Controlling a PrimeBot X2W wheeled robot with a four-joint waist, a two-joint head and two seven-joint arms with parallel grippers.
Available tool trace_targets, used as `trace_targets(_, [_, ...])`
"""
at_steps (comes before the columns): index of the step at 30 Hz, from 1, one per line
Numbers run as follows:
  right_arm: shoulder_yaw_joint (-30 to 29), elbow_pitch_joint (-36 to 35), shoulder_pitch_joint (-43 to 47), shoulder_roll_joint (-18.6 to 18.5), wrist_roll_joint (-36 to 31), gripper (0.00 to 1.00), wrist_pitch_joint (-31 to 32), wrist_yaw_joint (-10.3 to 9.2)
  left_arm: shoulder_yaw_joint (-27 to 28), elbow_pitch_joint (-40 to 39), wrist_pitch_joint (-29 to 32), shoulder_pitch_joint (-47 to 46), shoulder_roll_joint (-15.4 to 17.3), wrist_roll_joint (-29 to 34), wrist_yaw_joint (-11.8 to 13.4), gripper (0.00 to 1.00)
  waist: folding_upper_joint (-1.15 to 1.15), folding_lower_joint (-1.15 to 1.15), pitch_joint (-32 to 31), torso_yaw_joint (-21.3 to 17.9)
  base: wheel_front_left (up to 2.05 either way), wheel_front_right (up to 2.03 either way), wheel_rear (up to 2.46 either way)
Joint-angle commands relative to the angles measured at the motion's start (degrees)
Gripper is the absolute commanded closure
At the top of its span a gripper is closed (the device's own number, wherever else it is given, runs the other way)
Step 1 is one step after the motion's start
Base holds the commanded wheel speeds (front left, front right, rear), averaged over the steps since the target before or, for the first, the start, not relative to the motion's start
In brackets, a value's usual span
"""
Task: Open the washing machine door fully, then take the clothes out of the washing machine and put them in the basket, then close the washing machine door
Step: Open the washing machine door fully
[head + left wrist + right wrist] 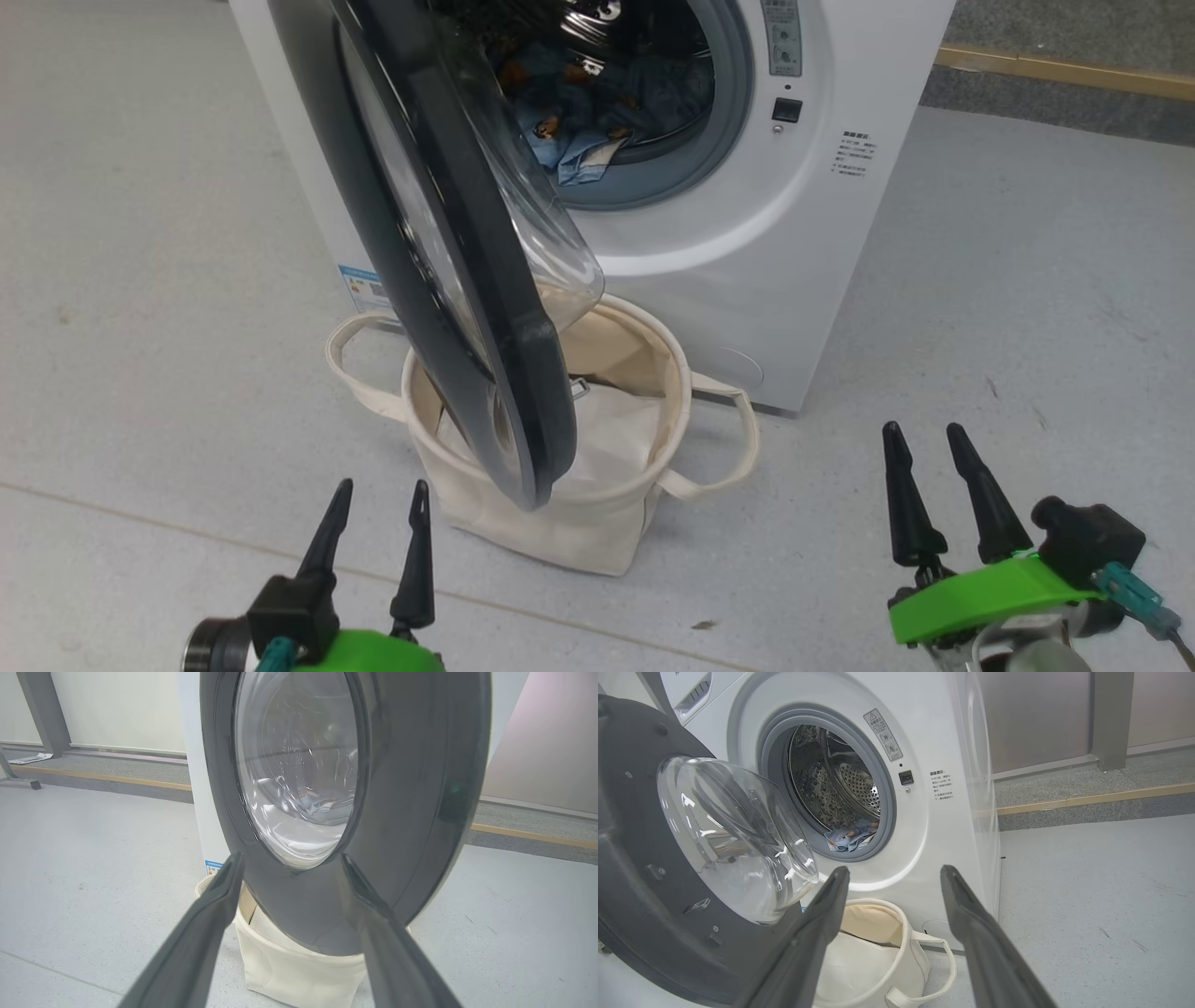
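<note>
low on the left, the left gripper (383, 485) holds its fingers apart, clamped on nothing, pointing toward the washing machine door (523, 373). that door stands swung partly out, its lower rim hanging over the basket (560, 537), which sits on the floor (140, 373) just before the washing machine (747, 233). the clothes (569, 149) lie inside the drum (859, 784), near its front lip. on the right, the right gripper (925, 429) hovers with fingers spread, empty.

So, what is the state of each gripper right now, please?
Left gripper: open, holding nothing.
Right gripper: open, holding nothing.
</note>
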Motion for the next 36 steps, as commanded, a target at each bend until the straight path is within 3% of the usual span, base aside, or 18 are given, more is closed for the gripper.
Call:
trace_targets(1, [1.57,-1.64,-2.42,0.10,0.42,0.00,-0.71,0.01,1.51,-1.55,-0.68,-1.61,0.28,0.66,0.35,0.00,0.00,0.00,0.01,0.03,0.00,0.00,0.00])
trace_targets(19, [1.85,-0.69,-2.58,0.11,1.22,0.00,-0.71,0.01,1.45,-1.40,-0.68,-1.69,0.26,1.02,-0.02,0.00,0.00,0.00,-0.56,0.28,0.00,0.00,0.00])
trace_targets(28, [3.08,-0.04,-2.67,0.11,1.44,0.00,-0.71,0.01,2.16,-18.31,-0.68,-2.96,0.26,0.78,-1.47,0.00,0.00,0.00,-0.57,0.30,0.00,0.00,0.00])
trace_targets(36, [3.44,-0.42,-3.86,0.11,2.28,0.00,-0.71,0.01,-1.64,-26.05,-0.68,-5.23,0.26,0.65,-2.55,0.00,0.00,0.00,0.17,-0.89,0.00,0.00,0.00])
